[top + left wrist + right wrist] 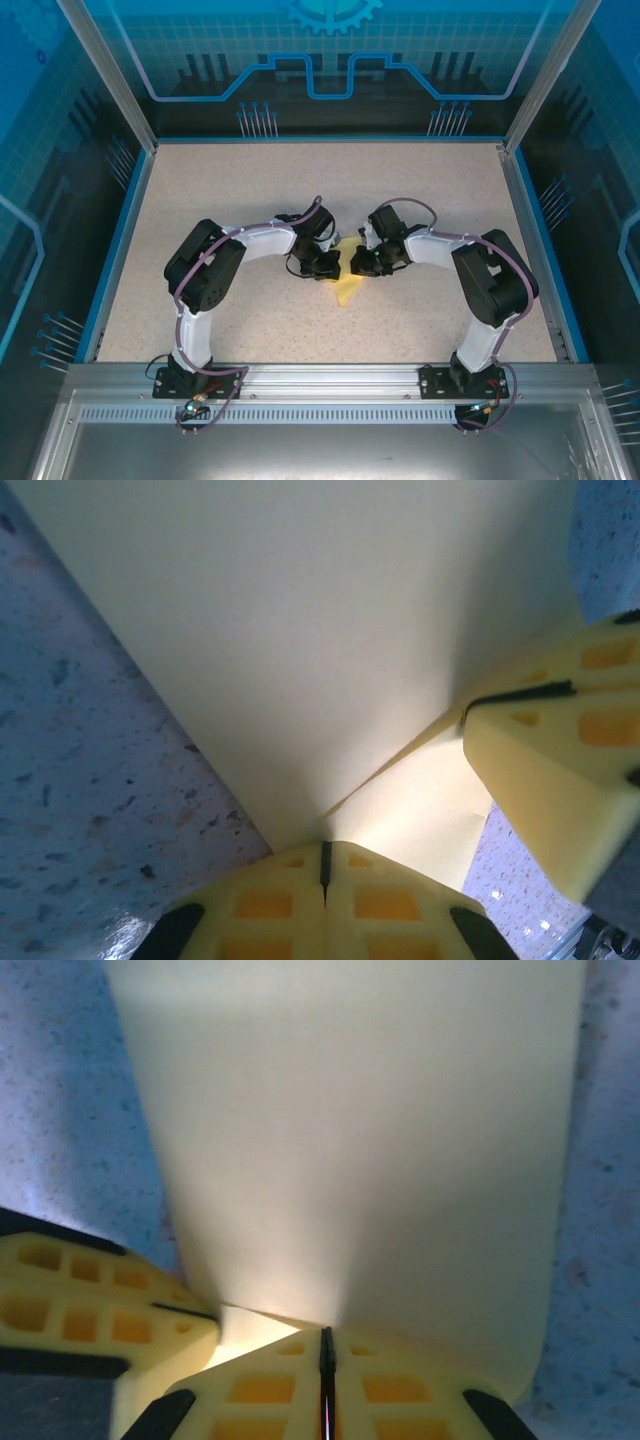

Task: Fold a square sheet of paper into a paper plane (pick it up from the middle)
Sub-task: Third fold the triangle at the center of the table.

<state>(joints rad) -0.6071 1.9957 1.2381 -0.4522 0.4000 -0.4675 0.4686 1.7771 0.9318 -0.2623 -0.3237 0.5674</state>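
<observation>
Nearest, the bases of both arms are bolted to a metal rail [330,377]. Beyond it the speckled table [230,180] lies bare to left and right, out to its blue rim [118,240]. The left arm [205,270] rises from its base, elbows outward and reaches in to the right. The right arm [490,275] mirrors it. The pointed end of the pale-yellow sheet of paper [347,288], partly folded, juts toward the rail at the table's middle. Just past it the left gripper [331,263] and right gripper [357,263] face each other across a small gap. The left one has its fingers pressed together on the sheet; the right one's are slightly apart. In the wrist views the sheet fans away from them with straight edges. Farther on, open table runs to the back wall [330,80].
</observation>
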